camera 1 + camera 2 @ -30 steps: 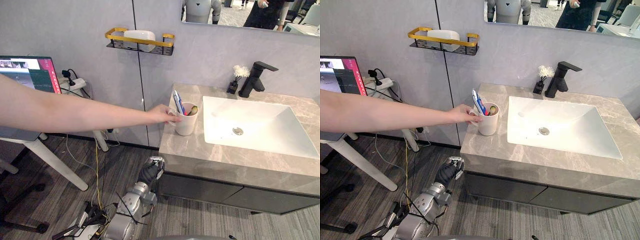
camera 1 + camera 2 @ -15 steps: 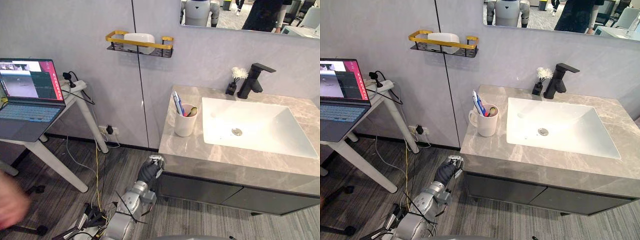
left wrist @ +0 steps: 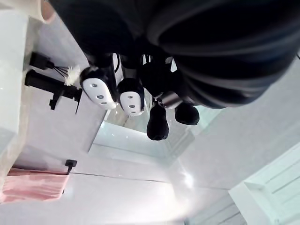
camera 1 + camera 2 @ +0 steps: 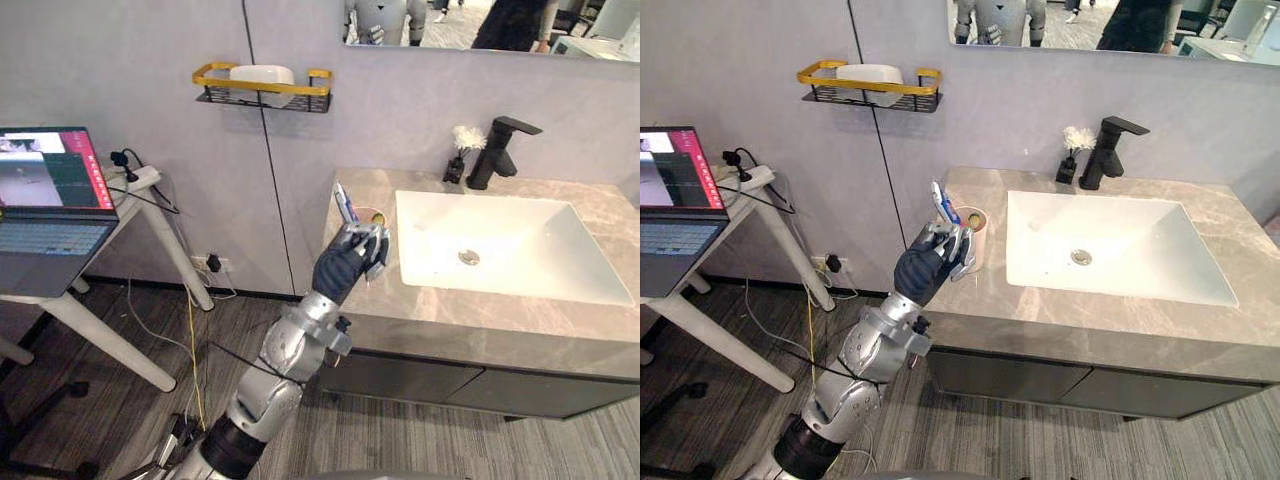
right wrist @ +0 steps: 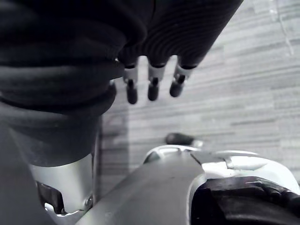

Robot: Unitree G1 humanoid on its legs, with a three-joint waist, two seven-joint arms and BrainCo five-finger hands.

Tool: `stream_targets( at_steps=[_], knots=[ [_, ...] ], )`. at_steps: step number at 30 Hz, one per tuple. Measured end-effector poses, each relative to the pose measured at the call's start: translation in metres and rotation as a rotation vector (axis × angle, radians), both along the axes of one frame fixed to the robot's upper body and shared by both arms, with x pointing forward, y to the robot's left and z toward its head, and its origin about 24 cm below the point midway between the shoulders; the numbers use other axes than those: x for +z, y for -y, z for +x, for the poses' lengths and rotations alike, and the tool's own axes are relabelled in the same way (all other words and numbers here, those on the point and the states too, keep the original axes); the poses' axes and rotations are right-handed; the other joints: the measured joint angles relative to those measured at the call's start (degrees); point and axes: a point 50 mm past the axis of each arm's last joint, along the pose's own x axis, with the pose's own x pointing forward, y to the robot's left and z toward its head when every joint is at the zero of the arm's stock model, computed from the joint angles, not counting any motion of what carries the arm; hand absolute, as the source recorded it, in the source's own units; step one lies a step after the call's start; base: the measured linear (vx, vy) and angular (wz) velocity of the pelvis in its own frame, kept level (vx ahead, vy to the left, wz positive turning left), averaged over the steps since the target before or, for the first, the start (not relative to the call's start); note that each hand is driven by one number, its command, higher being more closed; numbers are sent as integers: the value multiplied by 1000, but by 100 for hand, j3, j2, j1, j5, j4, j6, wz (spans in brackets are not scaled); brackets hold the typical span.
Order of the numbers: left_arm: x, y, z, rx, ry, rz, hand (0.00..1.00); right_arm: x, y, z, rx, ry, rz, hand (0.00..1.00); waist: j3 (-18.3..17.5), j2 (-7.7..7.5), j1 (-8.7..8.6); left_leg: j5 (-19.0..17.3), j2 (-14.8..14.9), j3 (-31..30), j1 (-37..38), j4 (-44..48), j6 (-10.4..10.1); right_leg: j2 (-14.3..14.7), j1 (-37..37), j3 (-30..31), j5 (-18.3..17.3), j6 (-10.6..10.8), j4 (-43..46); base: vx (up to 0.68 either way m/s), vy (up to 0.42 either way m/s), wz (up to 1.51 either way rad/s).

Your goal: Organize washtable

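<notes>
Left hand (image 4: 350, 262): raised at the front left corner of the grey marble-patterned countertop (image 4: 470, 320), dark ribbed back toward the camera. Its fingers (image 4: 372, 245) point up and are loosely bent. The left wrist view shows nothing lying between fingers and thumb, so the hand holds nothing.

Task item: the white cylindrical ceramic cup (image 4: 977, 232) stands upright on the countertop directly behind the left hand's fingers and is partly covered by them. Contact between fingers and cup cannot be determined. A blue-and-white tube (image 4: 343, 203) stands in the cup, leans away from the basin and rises above the fingertips. Other items in the cup are too small to identify.

Beyond the hand, on its thumb side, the white rectangular sink basin (image 4: 520, 250) is set into the countertop. Well past the hand at the wall stand the black angular faucet (image 4: 495, 150) and, just beside it, a small dark vase of white flowers (image 4: 462, 145).

Above the hand, on the grey wall, is a gold-and-black wire shelf (image 4: 262, 85) holding a white dish (image 4: 262, 73). Well apart on the hand's outer side is an open laptop (image 4: 50, 200) on a white table (image 4: 100, 335).

Right hand (image 5: 151, 84): hangs over the grey wood-pattern floor (image 5: 243, 84), fingers straight, empty.
</notes>
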Motion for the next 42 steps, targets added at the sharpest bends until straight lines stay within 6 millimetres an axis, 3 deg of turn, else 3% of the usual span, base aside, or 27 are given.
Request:
stream_targets(
  at_steps=[3,7,12,17,20,32,38,42],
  knots=[
    [-1,3,6,-1,6,24,100,1,3,2,-12,7,-6,0,21,34,-19,-17,21,112,37,16,-6,34,-44,102,24,-32,-2,-1,-11,-23],
    [-34,0,20,27,-106,152,100,2,4,8,-16,30,-11,0,101,92,-158,-60,36,236,81,58,2,51,-69,202,38,-58,-26,-46,-9,-15],
    [-65,-7,29,80,-183,292,100,4,6,11,-21,50,-16,0,216,97,-212,-177,47,340,102,144,-13,64,-86,318,27,-95,-30,-33,-3,-13],
    [-97,-34,36,243,-277,433,100,5,5,17,-17,74,-18,0,326,111,-299,-201,147,554,110,117,-35,161,-211,487,50,-79,-30,9,-14,-19],
    [-106,-37,32,260,-310,446,100,5,5,18,-17,78,-19,0,334,121,-294,-224,194,603,98,109,-66,214,-278,548,49,-80,-30,53,-22,-14],
    [-84,-62,63,442,-225,480,100,10,0,34,56,138,-20,0,533,104,-316,-294,228,707,-9,118,-87,262,-466,622,38,-74,-38,2,-8,-5],
    [-60,-66,78,509,-142,490,100,14,2,42,78,177,-29,0,693,134,-317,-293,238,766,-200,124,-89,278,-693,684,57,-91,-36,3,-10,-5],
    [-34,-77,102,567,-62,552,100,18,3,49,89,219,-27,0,874,119,-330,-294,223,802,-281,129,-91,265,-788,728,73,-93,-35,9,-5,-4]
  ],
)
